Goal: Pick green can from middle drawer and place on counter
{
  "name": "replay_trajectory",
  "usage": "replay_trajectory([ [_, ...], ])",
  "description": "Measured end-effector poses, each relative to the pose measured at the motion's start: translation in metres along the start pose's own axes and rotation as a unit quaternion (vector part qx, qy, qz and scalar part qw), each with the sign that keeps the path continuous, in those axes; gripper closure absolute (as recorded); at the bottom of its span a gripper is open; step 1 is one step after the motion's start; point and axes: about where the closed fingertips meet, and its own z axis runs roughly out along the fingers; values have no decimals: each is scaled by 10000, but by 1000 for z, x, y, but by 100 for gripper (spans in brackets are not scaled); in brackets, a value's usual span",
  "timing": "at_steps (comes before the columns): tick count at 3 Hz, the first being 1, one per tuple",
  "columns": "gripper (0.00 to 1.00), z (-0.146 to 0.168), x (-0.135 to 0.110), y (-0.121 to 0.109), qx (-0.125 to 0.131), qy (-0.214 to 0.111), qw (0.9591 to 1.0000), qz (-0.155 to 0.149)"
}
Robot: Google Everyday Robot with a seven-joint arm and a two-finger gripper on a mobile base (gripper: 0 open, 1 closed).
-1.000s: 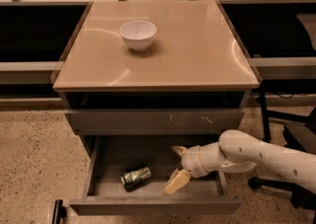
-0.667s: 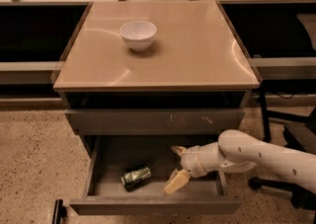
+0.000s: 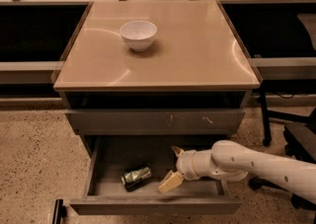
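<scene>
The green can (image 3: 136, 176) lies on its side on the dark floor of the open middle drawer (image 3: 106, 161), left of centre. My gripper (image 3: 173, 168) is inside the drawer, just right of the can and apart from it. It is open, one finger near the back and one tan fingertip (image 3: 170, 182) near the drawer's front. It holds nothing. The beige counter (image 3: 197, 45) tops the cabinet above.
A white bowl (image 3: 138, 34) stands on the counter, back left of centre. A grey drawer front with pale scratch marks (image 3: 197, 119) sits above the open drawer. An office chair base (image 3: 291, 168) stands on the speckled floor at right. Cluttered shelves run along the back.
</scene>
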Motion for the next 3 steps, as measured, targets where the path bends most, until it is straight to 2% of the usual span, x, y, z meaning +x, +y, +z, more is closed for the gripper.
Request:
replay_trajectory([
  [1,0,11,4,-18,560,-13,9984,-65],
  [2,0,10,4,-31,810,-12,9967,-65],
  [3,0,11,10,-32,837,21,9965,40],
])
